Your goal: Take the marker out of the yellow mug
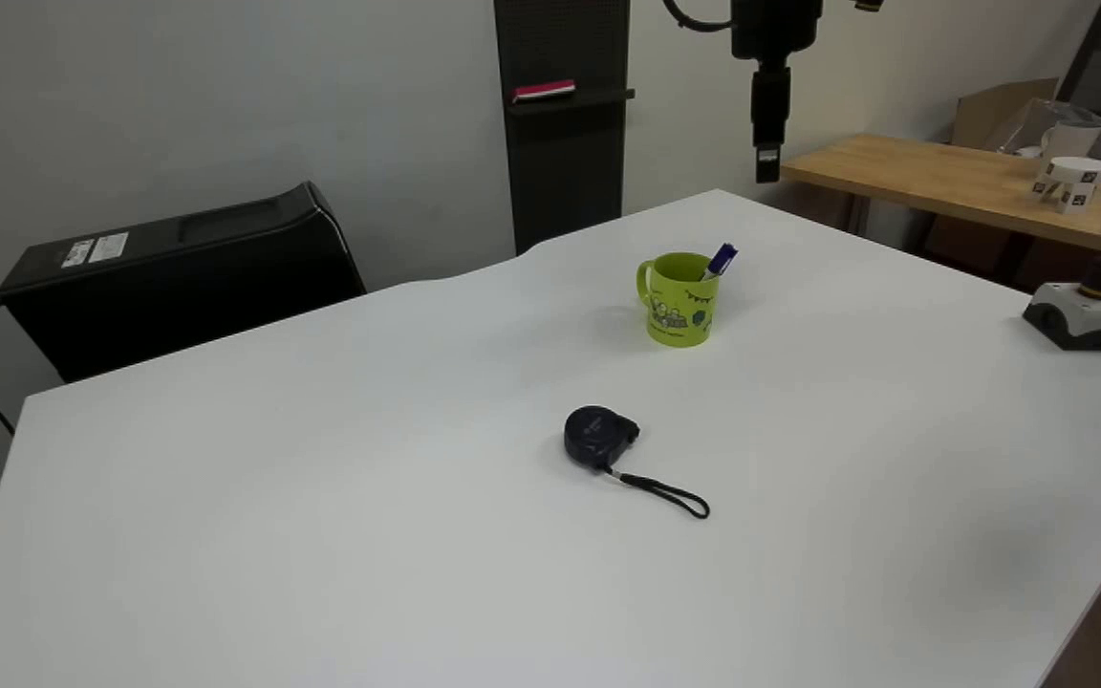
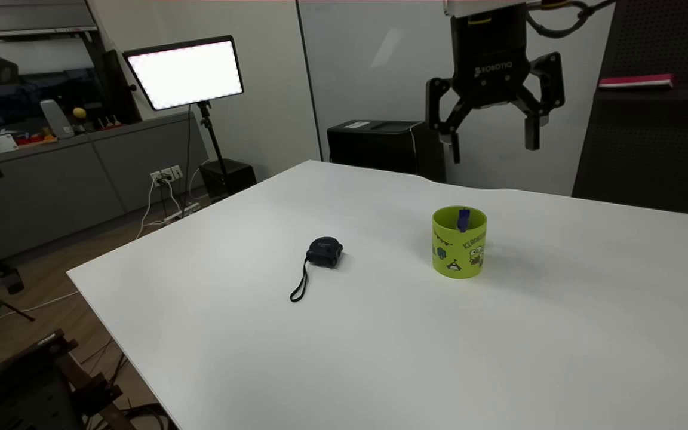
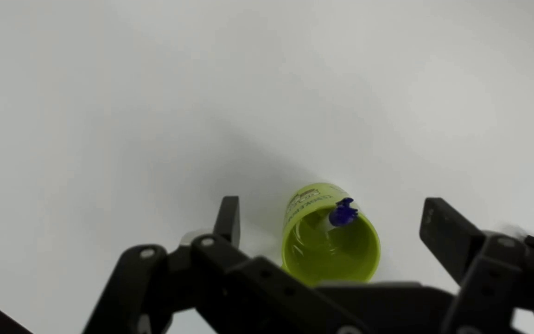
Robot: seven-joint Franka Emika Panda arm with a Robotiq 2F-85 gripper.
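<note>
1. The pincer (image 2: 493, 150) hangs in the air, pointing down, its two fingers (image 2: 533, 132) spread wide apart.
2. Below the pincer, the yellow mug (image 2: 460, 263) stands upright on the tabletop (image 1: 321, 526), well clear of the fingertips; in the wrist view its mouth shows between the fingers.
3. The marker (image 3: 342, 213) is in the mug, below the pincer, leaning toward the rim; its dark blue cap pokes up past the rim, and a bit of white body shows inside.
4. Farther from the pincer than the mug, the dark tape measure (image 1: 596, 437) lies on the tabletop, its looped strap (image 1: 641, 481) trailing.
5. In an exterior view, a control box (image 1: 1086, 317) sits lower than the pincer, toward the picture's right.
6. In an exterior view, a black case (image 2: 374, 143) stands behind the pincer, past the tabletop's edge.
</note>
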